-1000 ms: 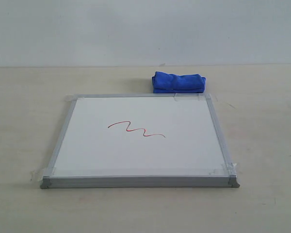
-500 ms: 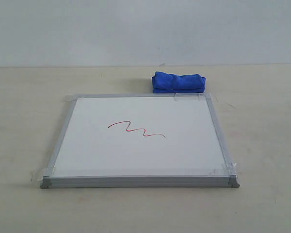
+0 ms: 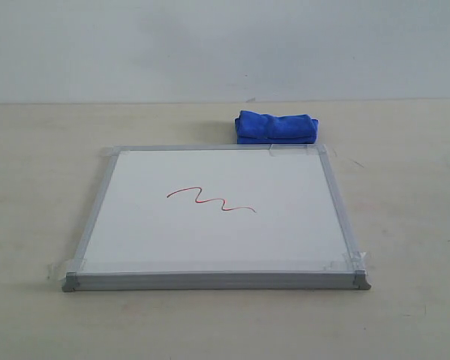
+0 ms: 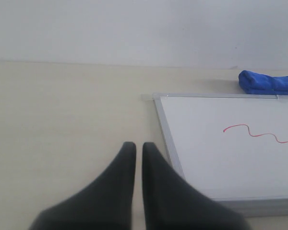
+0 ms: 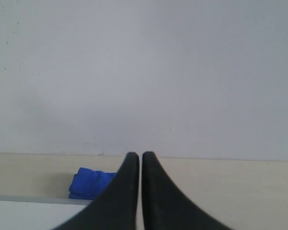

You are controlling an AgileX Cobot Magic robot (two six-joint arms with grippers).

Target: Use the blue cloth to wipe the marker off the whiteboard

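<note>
Blue cloth [image 3: 276, 127] lies bunched on table [image 3: 30, 150] just past whiteboard [image 3: 135, 240] far edge, 1 o'clock from red marker squiggle [image 3: 210, 199]. Likely soft, light, squashy; pinch bundle's middle. Left gripper [image 4: 138, 146], right gripper [image 5: 140, 155]: fingers nearly together, empty.

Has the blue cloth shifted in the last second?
No. The blue cloth sits where it did, just beyond the far edge of the whiteboard, near its right corner.

The blue cloth [image 3: 276, 127] lies just beyond the whiteboard [image 3: 285, 232] bearing the marker [image 3: 208, 200].
</note>
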